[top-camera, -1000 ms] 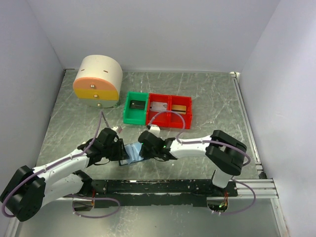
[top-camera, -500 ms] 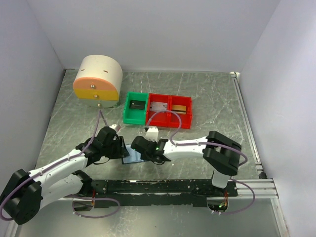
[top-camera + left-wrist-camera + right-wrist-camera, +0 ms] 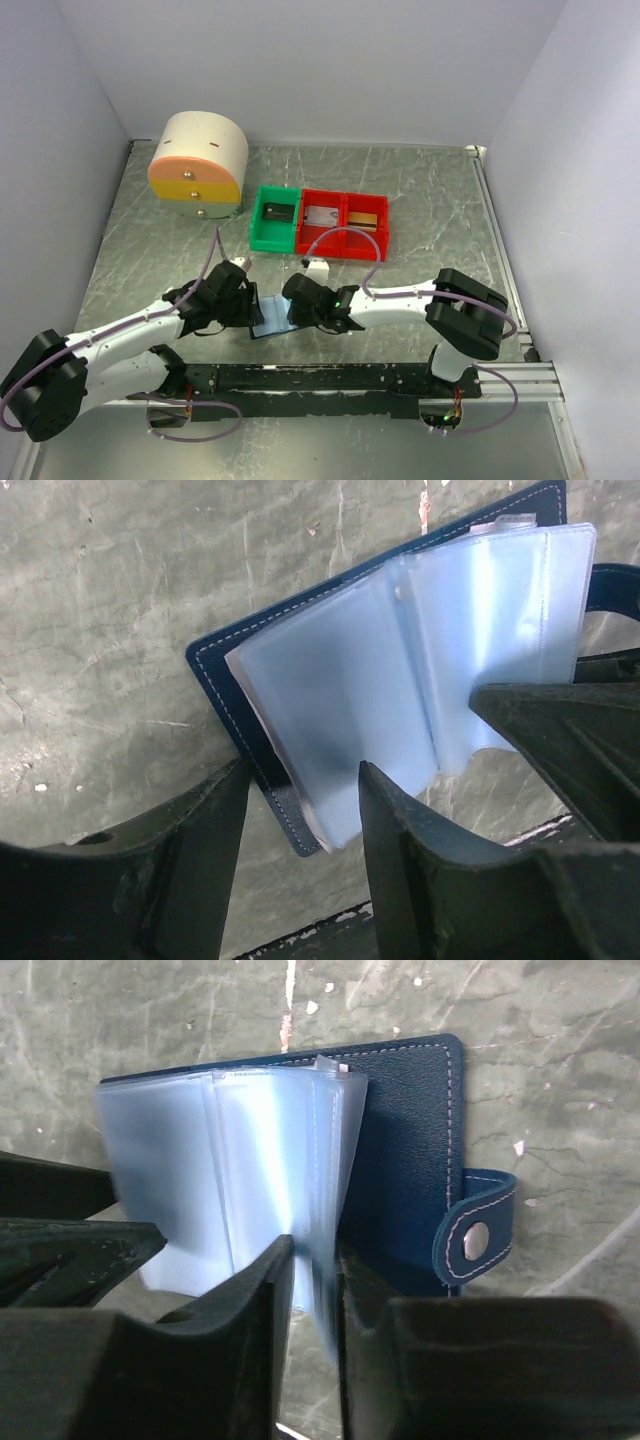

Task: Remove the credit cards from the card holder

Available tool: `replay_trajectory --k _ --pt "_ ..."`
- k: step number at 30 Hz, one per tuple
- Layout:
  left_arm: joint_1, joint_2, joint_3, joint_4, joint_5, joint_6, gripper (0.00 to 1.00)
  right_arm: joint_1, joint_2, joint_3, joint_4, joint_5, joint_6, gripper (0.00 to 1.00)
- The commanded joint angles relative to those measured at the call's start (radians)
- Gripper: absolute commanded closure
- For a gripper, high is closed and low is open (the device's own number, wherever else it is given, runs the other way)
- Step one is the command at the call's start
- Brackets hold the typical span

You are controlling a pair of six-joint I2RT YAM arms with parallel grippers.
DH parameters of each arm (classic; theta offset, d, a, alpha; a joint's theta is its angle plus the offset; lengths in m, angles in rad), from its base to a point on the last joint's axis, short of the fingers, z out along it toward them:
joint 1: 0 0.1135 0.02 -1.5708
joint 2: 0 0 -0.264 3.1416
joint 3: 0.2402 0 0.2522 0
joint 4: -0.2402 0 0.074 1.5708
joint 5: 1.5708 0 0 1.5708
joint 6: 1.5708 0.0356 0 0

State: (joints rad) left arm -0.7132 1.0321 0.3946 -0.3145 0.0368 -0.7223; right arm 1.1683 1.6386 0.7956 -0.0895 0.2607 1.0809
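Item 1, holder [image 3: 272, 312]: navy bifold, lies open on table [image 3: 430, 190] near the front edge, between my two claws. Its clear sleeves [image 3: 330, 710] are fanned up off the cover, and the tab [image 3: 478, 1230] w/ snap sticks out on one side. Item 2, grey card [image 3: 322, 217] + tan card [image 3: 366, 218]: each flat in its own compartment of red tray [image 3: 345, 252], well apart from holder, beyond it. No card visible in the sleeves from either wrist cam; they look see-through and empty, tho inner leaves are partly hidden. L claw [image 3: 302, 780]: jaws apart, straddling near corner of cover and sleeve stack, not pinching. R claw [image 3: 315, 1255]: jaws nearly together w/ a blurred sleeve edge in the slit; I can't tell if it's clamped or loose. Handling, my est.: holder light, cover semi-stiff, sleeves floppy and slick, likely to slide on the marble-look table top unless pinned. I'd pin the cover by an outer edge w/ one claw and take any card by its exposed short edge. The cards look thin, stiff and slippery, hard to lift off a flat surface.
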Motion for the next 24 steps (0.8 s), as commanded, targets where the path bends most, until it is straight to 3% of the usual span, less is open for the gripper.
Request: replay_trajectory --k 1,7,12,18,22,24 --pt "-0.032 -0.030 0.058 -0.065 -0.097 -0.041 0.37 0.004 0.019 -0.019 -0.003 -0.030 0.005 0.69" --pt "-0.033 -0.085 0.095 -0.152 -0.170 -0.054 0.34 -0.002 -0.105 0.028 -0.175 0.096 -0.046 0.57" --pt "-0.035 -0.127 0.095 -0.048 -0.057 -0.031 0.35 -0.006 -0.131 0.083 -0.254 0.125 -0.077 0.55" --pt "-0.036 -0.048 0.047 0.129 0.135 -0.023 0.45 -0.007 -0.048 0.109 -0.112 0.006 -0.145 0.70" --pt "-0.044 0.065 0.049 0.079 0.063 -0.039 0.51 -0.007 0.056 0.142 -0.172 0.043 -0.083 0.75" --pt "-0.047 0.096 0.058 0.013 -0.019 -0.055 0.46 -0.006 0.097 0.138 -0.200 0.055 -0.056 0.75"
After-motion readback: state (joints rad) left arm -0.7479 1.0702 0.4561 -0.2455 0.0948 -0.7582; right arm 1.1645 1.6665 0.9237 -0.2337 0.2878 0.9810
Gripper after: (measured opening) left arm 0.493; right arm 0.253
